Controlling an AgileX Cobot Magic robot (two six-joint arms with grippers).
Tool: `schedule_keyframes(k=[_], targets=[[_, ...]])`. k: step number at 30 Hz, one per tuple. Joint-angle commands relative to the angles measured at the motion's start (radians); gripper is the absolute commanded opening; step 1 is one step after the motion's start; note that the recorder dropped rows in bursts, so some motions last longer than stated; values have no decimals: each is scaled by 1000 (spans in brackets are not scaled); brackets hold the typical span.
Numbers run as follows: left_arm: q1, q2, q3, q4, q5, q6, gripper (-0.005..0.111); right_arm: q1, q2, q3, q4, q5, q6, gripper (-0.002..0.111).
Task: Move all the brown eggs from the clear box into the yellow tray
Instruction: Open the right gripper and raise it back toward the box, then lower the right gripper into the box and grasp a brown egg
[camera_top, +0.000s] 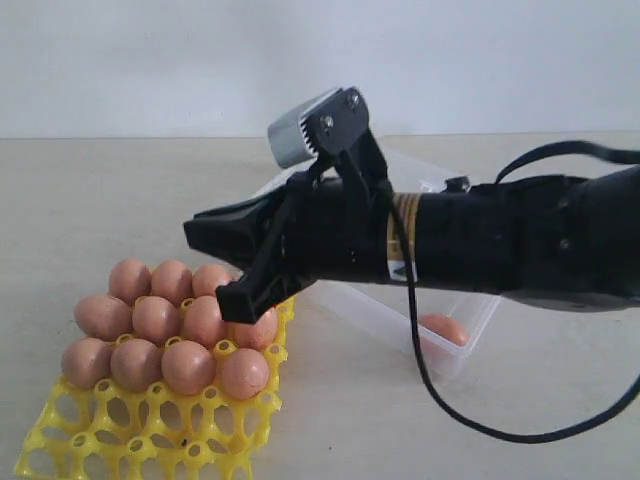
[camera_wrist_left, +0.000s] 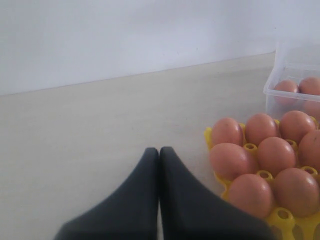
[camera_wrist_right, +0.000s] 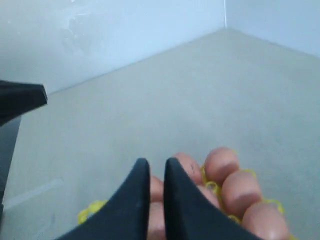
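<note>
Beige tabletop (camera_top: 100, 200) is running back to a pale wall (camera_top: 150, 60). Tray (camera_top: 60, 440) is sitting at the lower left of the exterior frame, with eggs (camera_top: 188, 366) filling its upper rows. Box (camera_top: 470, 340) is lying right of centre behind the black arm (camera_top: 500, 240), one egg showing inside. Right claw (camera_wrist_right: 155, 165) is hovering over the tray's eggs, nearly closed with a thin gap, gripping nothing. Left claw (camera_wrist_left: 159, 152) is pressing its fingers together, empty, near the tray.
</note>
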Motion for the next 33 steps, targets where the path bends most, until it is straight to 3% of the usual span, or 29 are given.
schedule_keyframes(k=[1, 4, 9, 12, 14, 16, 21, 22, 25, 26, 28, 30, 33], targets=[[-9, -2, 3, 1, -11, 5, -4, 3, -146, -6, 3, 175, -55, 0], [-9, -2, 3, 1, -11, 6, -4, 3, -225, -45, 3, 429, -52, 0], [-9, -2, 3, 1, -11, 6, -4, 3, -236, -247, 9, 1167, -90, 0], [-9, -2, 3, 1, -11, 6, -4, -12, -161, -391, 148, 1508, -331, 0], [-9, -2, 3, 1, -11, 6, -4, -43, -104, -490, 337, 1624, -582, 0], [-9, -2, 3, 1, -11, 6, -4, -92, -35, -596, 566, 1665, -780, 0], [-9, -2, 3, 1, -11, 6, -4, -252, 209, -818, 1119, 1733, -1057, 0], [-9, -2, 3, 1, -11, 6, -4, -265, 242, -835, 1162, 1748, -1103, 0], [-9, -2, 3, 1, -11, 6, -4, -289, 392, -901, 1234, 1793, -1494, 1], [-9, -2, 3, 1, -11, 6, -4, -289, 413, -903, 1245, 1781, -1536, 5], [-9, -2, 3, 1, -11, 6, -4, -289, 458, -903, 1277, 1738, -1617, 24], [-9, -2, 3, 1, -11, 6, -4, -289, 491, -903, 1277, 1664, -1626, 54], [-9, -2, 3, 1, -11, 6, -4, -289, 496, -903, 1284, 1490, -1415, 62]])
